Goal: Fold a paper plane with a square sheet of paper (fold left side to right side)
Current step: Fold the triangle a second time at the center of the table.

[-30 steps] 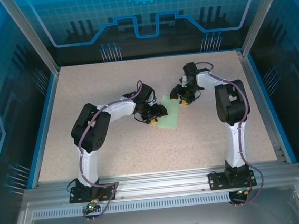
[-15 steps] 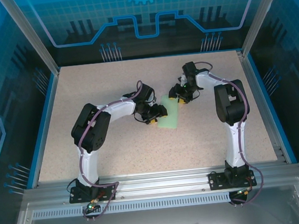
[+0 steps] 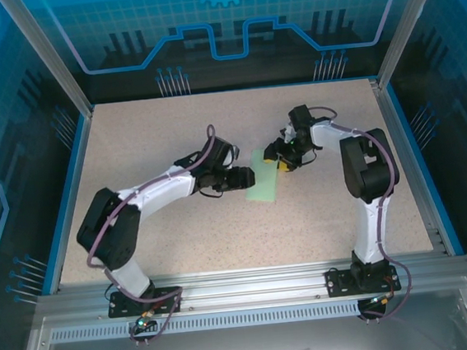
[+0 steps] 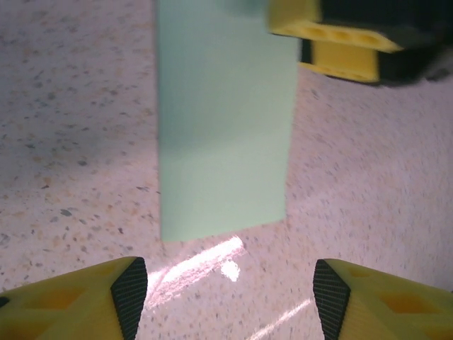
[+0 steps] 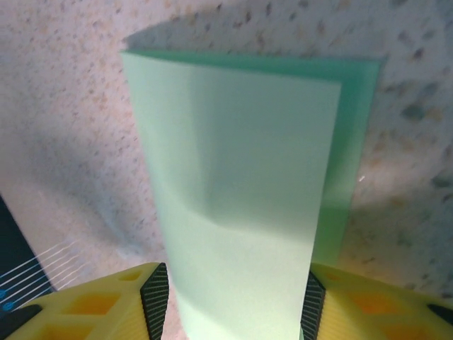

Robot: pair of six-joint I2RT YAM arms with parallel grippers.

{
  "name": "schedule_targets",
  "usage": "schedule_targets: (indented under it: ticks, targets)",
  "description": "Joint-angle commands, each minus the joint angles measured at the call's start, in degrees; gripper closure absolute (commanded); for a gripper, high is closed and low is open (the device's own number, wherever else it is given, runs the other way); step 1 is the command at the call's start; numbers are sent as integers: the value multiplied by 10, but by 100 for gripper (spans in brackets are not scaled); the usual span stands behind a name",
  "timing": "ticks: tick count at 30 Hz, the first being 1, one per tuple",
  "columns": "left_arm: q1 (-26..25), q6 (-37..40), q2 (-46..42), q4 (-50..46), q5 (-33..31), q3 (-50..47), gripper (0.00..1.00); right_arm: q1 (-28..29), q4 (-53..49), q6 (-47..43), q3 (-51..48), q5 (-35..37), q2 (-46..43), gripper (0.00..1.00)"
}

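— Looks like what, left to right?

— Speckled beige surface (image 3: pixel 320 216), rimmed in blue, boxed in by aluminium posts (image 3: pixel 44 57) and blue circuit-patterned panels (image 3: pixel 227 27).

— And mid-surface?

— Shows the left end effector (image 3: pixel 250 176) (image 4: pixel 230 290) opened wide, just left of the sheet of paper (image 3: pixel 265 184) (image 4: pixel 223 127) (image 5: pixel 241 177), apart from it. Shows that sheet folded into a narrow mint strip, lying near the middle. Puts the right end effector (image 3: pixel 282 164) (image 5: pixel 232 304) at its far end, fingers (image 5: pixel 106 304) spread, top layer curling up between them.

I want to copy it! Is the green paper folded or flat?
Folded. The paper shows two layers in the right wrist view, the top one not quite covering the darker edge underneath.
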Motion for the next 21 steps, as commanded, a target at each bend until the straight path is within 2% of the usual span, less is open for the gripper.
schedule_targets:
  ticks: [1,7,13,21]
  targets:
    - [-45,93,-28,10,-68,-21,32,14,29,38,-14,-45,-34,47]
    - [-97,126,-19,25,-129,-14,29,25,27,63,-10,-58,-47,47]
    - [-128,153,44,-5,-184,46,26,27,25,72,-4,-62,-43,47]
    - [-147,164,111,-40,-236,108,25,29,17,70,1,-61,-42,47]
